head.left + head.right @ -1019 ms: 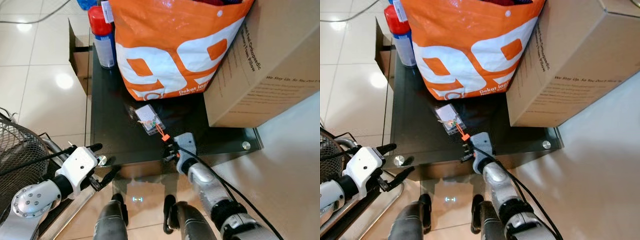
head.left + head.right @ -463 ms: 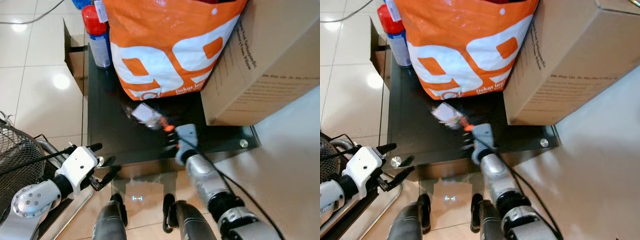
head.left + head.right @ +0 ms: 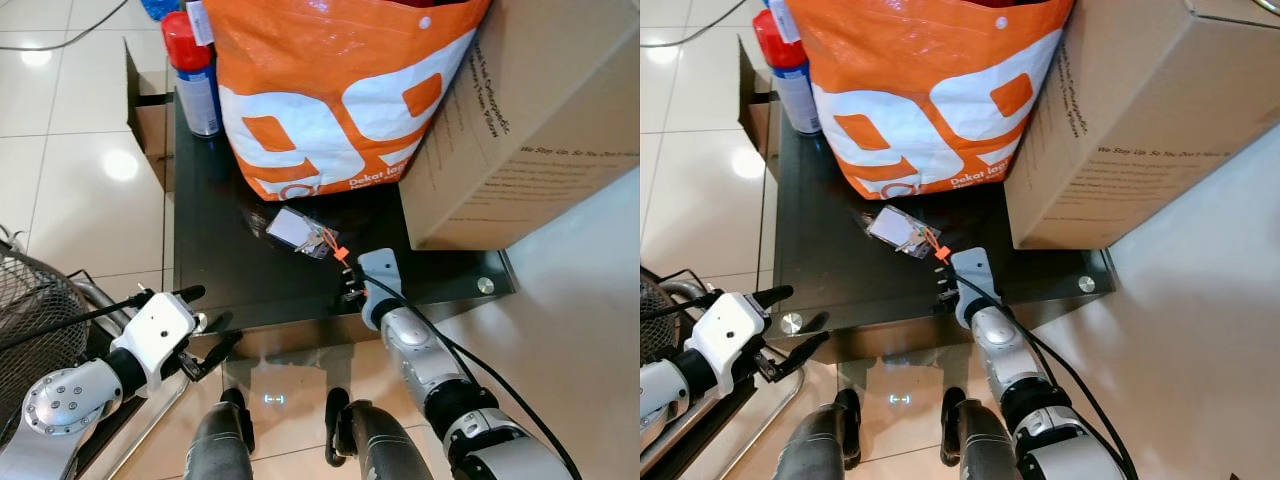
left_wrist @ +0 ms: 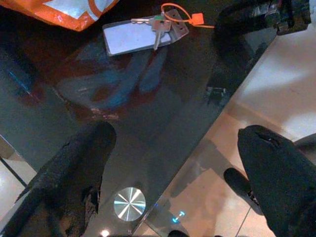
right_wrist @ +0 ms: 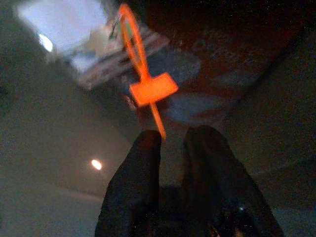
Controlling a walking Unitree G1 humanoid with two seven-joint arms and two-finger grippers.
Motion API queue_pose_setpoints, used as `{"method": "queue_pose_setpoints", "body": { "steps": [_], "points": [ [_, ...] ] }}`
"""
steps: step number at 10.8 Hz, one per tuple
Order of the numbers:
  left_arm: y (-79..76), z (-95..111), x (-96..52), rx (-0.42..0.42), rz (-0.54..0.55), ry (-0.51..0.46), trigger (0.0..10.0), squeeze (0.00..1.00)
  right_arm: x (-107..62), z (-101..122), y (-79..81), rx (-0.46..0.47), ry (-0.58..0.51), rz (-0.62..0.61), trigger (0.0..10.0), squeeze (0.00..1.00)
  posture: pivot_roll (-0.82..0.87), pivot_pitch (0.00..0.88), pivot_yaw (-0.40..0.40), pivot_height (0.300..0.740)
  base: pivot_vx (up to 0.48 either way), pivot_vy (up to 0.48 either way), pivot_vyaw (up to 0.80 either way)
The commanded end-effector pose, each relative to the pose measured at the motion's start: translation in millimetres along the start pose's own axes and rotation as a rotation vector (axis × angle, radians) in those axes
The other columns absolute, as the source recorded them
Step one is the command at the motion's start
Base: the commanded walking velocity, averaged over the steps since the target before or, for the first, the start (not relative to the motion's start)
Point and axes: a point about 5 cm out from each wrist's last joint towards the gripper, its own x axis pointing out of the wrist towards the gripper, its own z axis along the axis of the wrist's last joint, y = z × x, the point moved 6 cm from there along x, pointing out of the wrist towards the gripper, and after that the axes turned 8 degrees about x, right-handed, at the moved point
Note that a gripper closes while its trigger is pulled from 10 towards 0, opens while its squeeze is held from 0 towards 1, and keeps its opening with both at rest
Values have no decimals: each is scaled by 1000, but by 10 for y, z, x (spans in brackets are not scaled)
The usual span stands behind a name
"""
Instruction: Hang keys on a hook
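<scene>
left gripper (image 3: 205, 322) at table's near edge, fingers apart, idle | right gripper (image 5: 170, 143) fingers nearly together, orange tie tail between tips | one key set (image 3: 305, 233): keys, clear tag, orange zip-tie, flat on black glass table (image 3: 215, 270) | beyond: one orange bag (image 3: 340, 90), one cardboard box (image 3: 540, 130), one spray can (image 3: 195, 75)

The orange shopping bag (image 3: 340, 90) bears large white numerals "99" and, beneath them, a small white line beginning "Dekat", the rest unclear. The cardboard box (image 3: 540, 130) carries small dark print: "Pillow" on one side, "We Stay Up" on the other.
</scene>
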Motion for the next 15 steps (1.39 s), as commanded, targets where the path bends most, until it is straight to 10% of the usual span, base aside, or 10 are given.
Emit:
{"method": "queue_pose_setpoints", "body": {
  "steps": [1, 4, 5, 6, 11, 15],
  "points": [
    [-57, -2, -8, -3, -14, 5, 10000, 290, -27, 26, -15, 79, -40, 5, 10000, 1000, 228, 336, -133, 740, 0, 0, 0],
    [-59, 4, 3, 1, -21, 0, 10000, 294, 73, 85, 381, 67, -34, 101, 10000, 1000, 231, 313, -129, 740, 0, 0, 0],
    [-57, 5, 6, 3, -23, -2, 10000, 294, 98, 25, 475, 88, 5, 109, 10000, 635, 233, 308, -126, 740, 0, 0, 0],
    [-52, 6, 12, 5, -25, -2, 10000, 290, 112, -45, 588, 84, 52, 130, 10000, 0, 233, 313, -122, 740, 0, 0, 0],
    [-69, 4, 17, 4, -27, 0, 10000, 290, 101, -220, 581, 29, 146, 112, 10000, 0, 234, 318, -127, 740, 0, 0, 0],
    [-62, 1, 16, 2, -21, 1, 10000, 290, -101, -482, 283, -35, 225, 211, 10000, 0, 232, 323, -130, 740, 0, 0, 0]
  ]
}}
